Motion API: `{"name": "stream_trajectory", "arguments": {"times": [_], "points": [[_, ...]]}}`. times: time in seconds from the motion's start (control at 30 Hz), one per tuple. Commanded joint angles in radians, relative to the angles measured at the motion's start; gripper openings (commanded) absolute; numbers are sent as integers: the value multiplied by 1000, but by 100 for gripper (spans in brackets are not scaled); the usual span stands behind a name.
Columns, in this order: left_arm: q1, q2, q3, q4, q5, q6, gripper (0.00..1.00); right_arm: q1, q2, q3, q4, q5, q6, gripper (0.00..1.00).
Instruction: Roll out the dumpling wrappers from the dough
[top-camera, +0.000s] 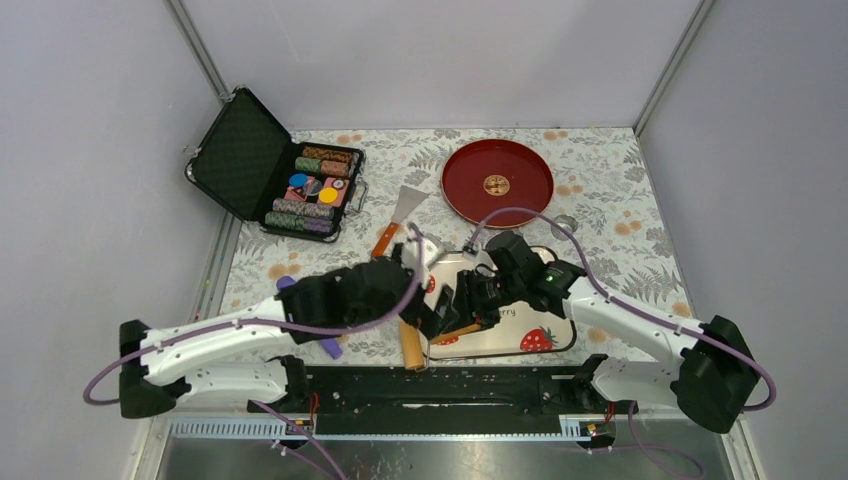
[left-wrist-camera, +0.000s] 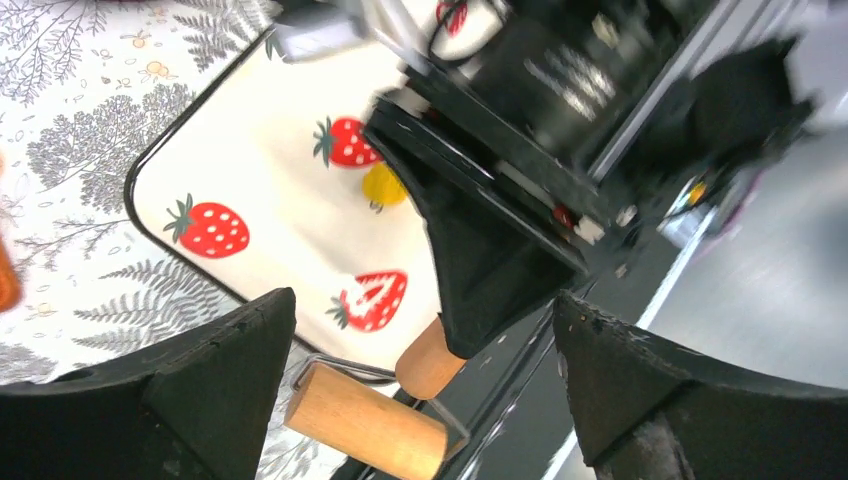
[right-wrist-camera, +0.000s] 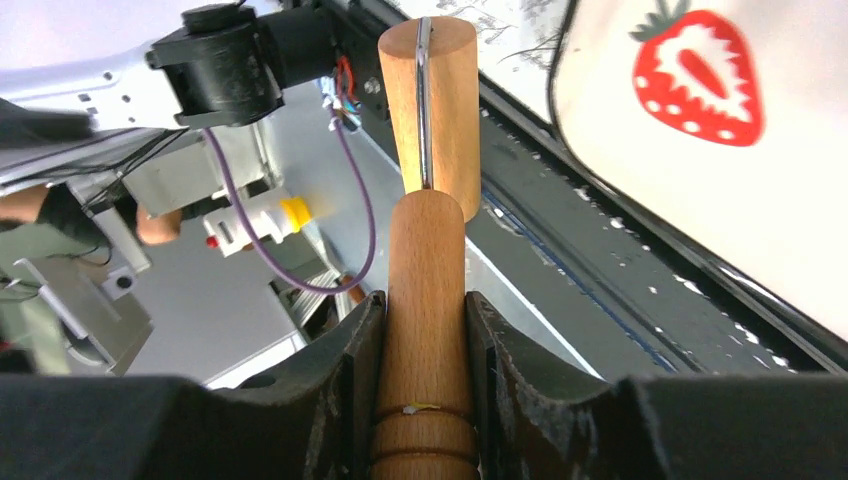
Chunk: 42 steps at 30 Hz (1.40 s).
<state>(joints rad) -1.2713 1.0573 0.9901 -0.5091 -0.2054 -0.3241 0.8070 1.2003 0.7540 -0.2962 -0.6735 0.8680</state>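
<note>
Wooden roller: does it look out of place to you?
Somewhat. The wooden roller, clamped by its handle in the right gripper, sits off the strawberry tray, beside its near corner, with no dough in view for it to flatten.

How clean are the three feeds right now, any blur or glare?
Top external: sharp except for the blurred left arm, evenly lit, no strong glare. Left wrist: right arm smeared by blur, tray print readable. Right wrist: roller crisp, background soft.
</note>
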Motion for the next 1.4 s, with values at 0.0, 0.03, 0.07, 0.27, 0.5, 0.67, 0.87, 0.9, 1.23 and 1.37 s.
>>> {"name": "stream_trajectory", "arguments": {"times": [0.0,0.03,0.07,0.27,0.5,0.67,0.87,0.9,1.23,1.37], "points": [[181,-112,-65,224,212,-226,99,-4,-91,32,-82,127,-48,0],[240,-133,-90,254,273,-272,99,-11,-112,36,-104,156,-56,0],[299,-153,-116,285,323,-329,99,-21,-134,41,-125,191,-62,0],[614,-143,-227,313,657,-505,99,-104,-237,120,-314,264,-169,0],[710,35,-295,229,755,-480,92,-172,-333,249,-545,403,-231,0],[714,182,-317,190,728,-455,83,-182,-354,306,-627,427,-236,0],[716,309,-373,308,744,-460,69,-183,-354,330,-655,422,-226,0],[716,334,-377,330,755,-461,67,-183,-354,331,-657,419,-224,0],[716,505,-359,422,796,-453,47,-184,-345,340,-661,401,-218,0],[716,556,-333,392,767,-456,39,-183,-342,343,-661,398,-216,0]]}}
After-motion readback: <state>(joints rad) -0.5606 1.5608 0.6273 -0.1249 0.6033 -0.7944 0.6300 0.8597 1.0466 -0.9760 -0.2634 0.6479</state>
